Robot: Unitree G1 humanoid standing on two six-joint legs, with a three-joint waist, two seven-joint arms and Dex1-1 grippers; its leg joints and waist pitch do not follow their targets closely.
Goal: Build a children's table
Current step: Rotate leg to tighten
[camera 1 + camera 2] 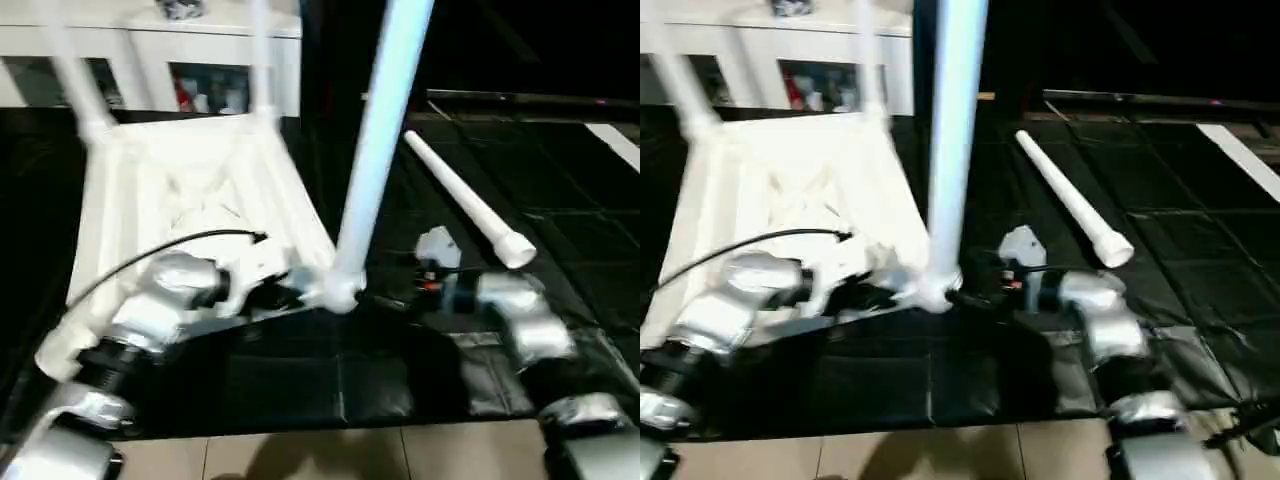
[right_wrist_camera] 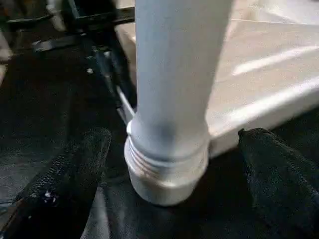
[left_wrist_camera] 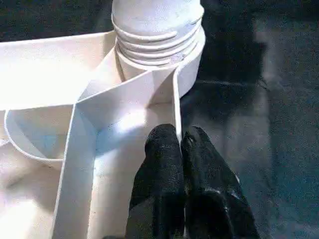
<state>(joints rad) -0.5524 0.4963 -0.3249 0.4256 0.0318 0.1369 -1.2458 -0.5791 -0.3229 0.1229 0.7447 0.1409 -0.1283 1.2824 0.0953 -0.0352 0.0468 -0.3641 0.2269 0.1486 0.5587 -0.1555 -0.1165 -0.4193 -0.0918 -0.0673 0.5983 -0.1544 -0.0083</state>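
The children's table top (image 1: 200,170) lies upside down on a black mat, its ribbed underside facing up. Two white legs (image 1: 75,70) (image 1: 262,60) stand in its far corners. A third leg (image 1: 380,130) stands upright in the near right corner socket (image 3: 192,64), with its threads showing. Another leg (image 1: 460,200) lies loose on the mat to the right. My left gripper (image 3: 180,149) is shut, its fingers pinching the table top's near edge wall just left of that socket. My right gripper (image 2: 172,164) is open, with one finger (image 2: 65,174) on each side of the upright leg's base and neither touching it.
A white cabinet (image 1: 150,50) with glass doors stands behind the table top. The black mat (image 1: 560,230) spreads to the right, and pale floor tiles (image 1: 300,455) run along its near edge. A black cable (image 1: 150,255) arcs over my left forearm.
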